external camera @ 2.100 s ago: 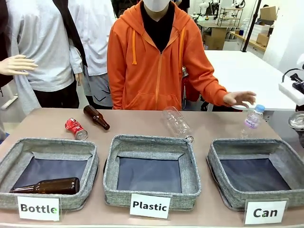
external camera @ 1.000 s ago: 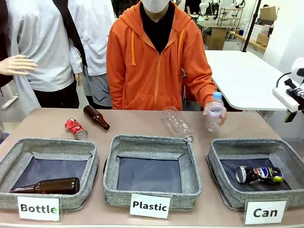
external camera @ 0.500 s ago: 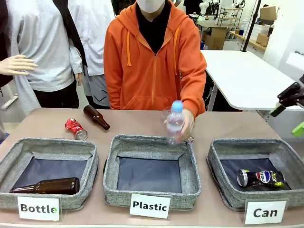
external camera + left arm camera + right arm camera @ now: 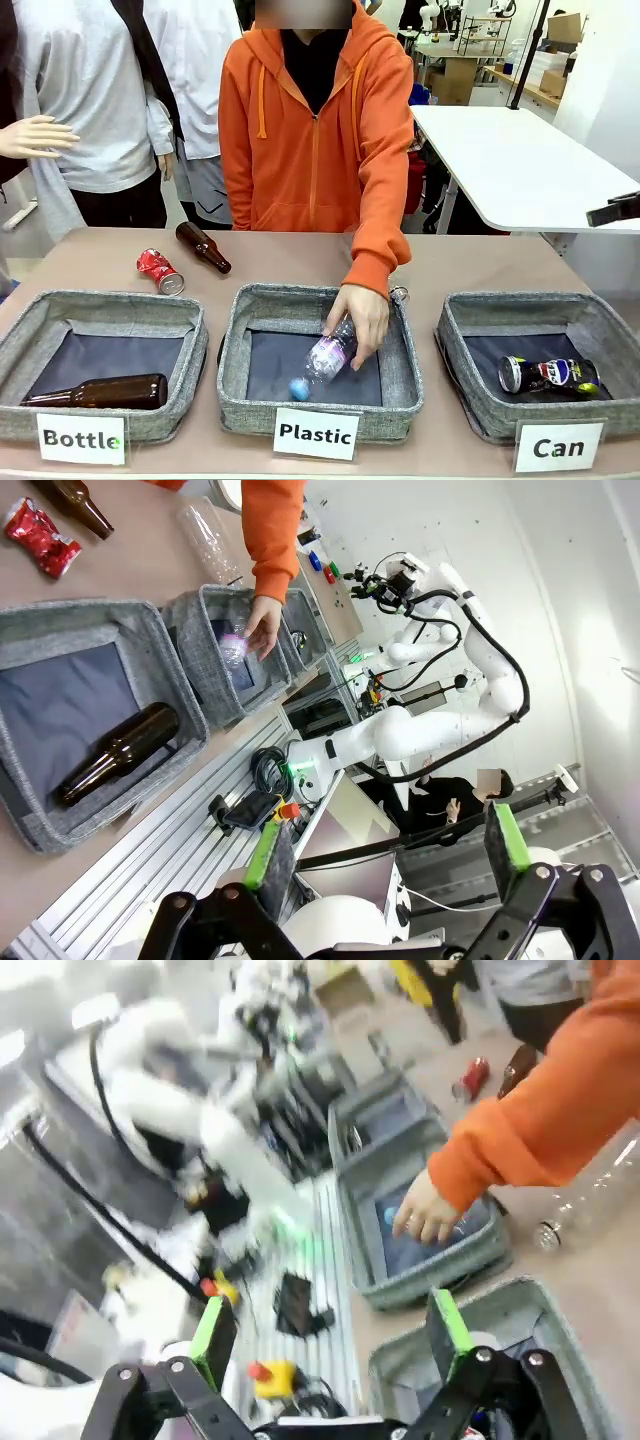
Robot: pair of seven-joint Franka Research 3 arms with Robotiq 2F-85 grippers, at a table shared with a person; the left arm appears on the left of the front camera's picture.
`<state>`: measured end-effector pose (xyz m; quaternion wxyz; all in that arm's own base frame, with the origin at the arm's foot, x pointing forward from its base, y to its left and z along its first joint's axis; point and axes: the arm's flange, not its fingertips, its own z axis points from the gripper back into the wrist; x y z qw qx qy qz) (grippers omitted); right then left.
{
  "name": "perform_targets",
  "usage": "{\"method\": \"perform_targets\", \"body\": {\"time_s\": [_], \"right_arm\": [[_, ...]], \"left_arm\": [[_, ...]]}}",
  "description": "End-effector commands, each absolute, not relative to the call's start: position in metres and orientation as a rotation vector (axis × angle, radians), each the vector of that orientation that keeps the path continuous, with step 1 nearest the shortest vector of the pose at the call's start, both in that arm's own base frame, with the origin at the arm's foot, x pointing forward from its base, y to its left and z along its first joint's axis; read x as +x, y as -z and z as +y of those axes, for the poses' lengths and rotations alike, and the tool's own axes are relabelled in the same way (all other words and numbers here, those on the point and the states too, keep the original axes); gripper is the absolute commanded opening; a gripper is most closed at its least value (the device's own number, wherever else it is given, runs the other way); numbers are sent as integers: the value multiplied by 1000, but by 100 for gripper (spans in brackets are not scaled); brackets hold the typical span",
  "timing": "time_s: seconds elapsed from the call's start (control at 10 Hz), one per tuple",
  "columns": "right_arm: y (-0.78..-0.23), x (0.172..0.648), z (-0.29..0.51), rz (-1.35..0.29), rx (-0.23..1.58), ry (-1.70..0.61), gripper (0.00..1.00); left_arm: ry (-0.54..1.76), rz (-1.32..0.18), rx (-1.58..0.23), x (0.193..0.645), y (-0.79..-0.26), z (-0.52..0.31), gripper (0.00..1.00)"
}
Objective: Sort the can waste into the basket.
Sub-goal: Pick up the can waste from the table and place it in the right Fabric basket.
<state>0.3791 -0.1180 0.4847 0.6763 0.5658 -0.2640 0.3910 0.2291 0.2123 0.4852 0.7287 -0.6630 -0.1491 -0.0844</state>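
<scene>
Nearest me, the left gripper [image 4: 385,848] is hanging off the near edge of the table [image 4: 480,258] with its jaws spread wide and nothing between them. The right gripper [image 4: 330,1332] is hovering by the near corner of the Can basket [image 4: 520,301], jaws likewise spread and empty; its view is blurred.

In that basket, behind the white "Can" sign [image 4: 558,446], the Pepsi can [image 4: 548,374] is lying on its side on the dark lining. In the middle Plastic basket [image 4: 232,355], the person's hand [image 4: 360,318] is reaching down and holding a clear plastic bottle [image 4: 322,361], blue cap pointing down. At the left, a brown glass bottle [image 4: 100,391] is lying in the Bottle basket [image 4: 100,302].

Beyond the baskets, the crushed red can [image 4: 160,271] is lying on the bare table, just beside a second brown bottle [image 4: 203,247]. The orange sleeve [image 4: 385,200] is crossing in front of an empty clear bottle [image 4: 205,530] and hiding most of it in the front view.
</scene>
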Motion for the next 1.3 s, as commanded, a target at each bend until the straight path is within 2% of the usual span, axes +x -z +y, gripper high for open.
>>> {"method": "perform_targets", "body": {"time_s": [0.0, 0.1, 0.2, 1.2], "right_arm": [[-484, 387, -132, -866, 1525, 48, 100], [-479, 389, -132, -853, 1452, 61, 100], [-475, 382, -137, -610, 1342, -703, 100], [-475, 382, -137, -610, 1342, -703, 100]], "left_arm": [[183, -338, -1477, 229, -487, 212, 100], [183, -338, -1477, 229, -487, 212, 100], [183, -338, -1477, 229, -487, 212, 100], [186, -328, -1461, 229, -485, 212, 100]]}}
